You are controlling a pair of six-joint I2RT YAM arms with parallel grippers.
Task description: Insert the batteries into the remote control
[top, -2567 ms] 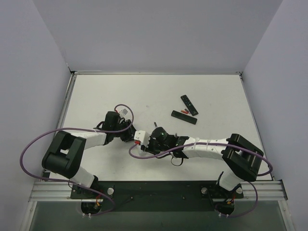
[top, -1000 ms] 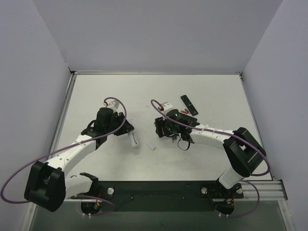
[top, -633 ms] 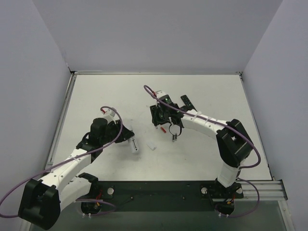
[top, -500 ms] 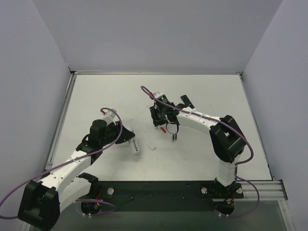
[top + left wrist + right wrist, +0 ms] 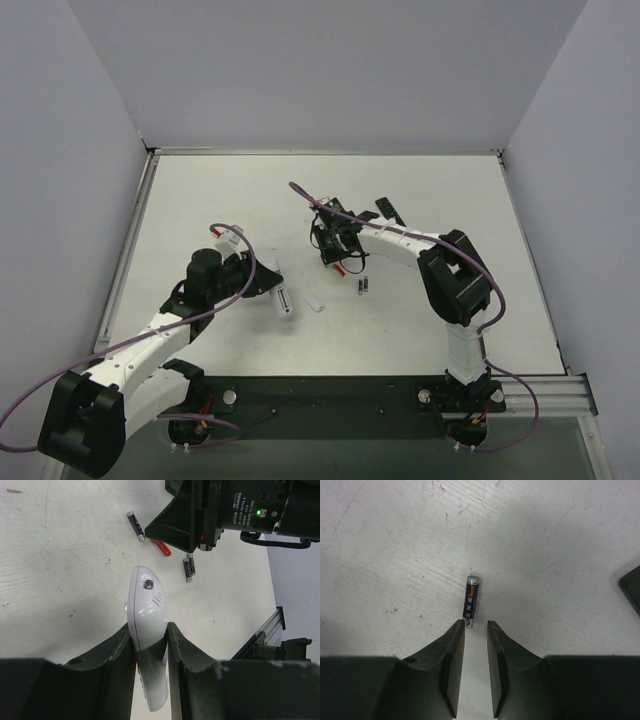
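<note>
My left gripper [image 5: 149, 632] is shut on a white remote control [image 5: 147, 630], held on edge above the table; it also shows in the top view [image 5: 284, 300]. My right gripper [image 5: 476, 624] is low over the table, jaws a narrow gap apart and empty. A dark grey battery [image 5: 472, 602] lies just past its left fingertip. In the left wrist view this battery [image 5: 135, 526], a red battery [image 5: 162, 548] and two further dark cells [image 5: 189, 568] lie around the right gripper's body [image 5: 200, 510]. The top view shows the red battery [image 5: 345, 268] and the two dark cells [image 5: 363, 285].
A small white cover piece [image 5: 317, 303] lies on the table right of the white remote. A black remote [image 5: 391, 211] lies at the back, partly behind the right arm [image 5: 400, 240]. A black edge [image 5: 632, 587] shows at the right wrist view's right side.
The grippers were together at the table's middle. The left drew back with the white remote. The right swung toward the back and came low by the dark battery.
</note>
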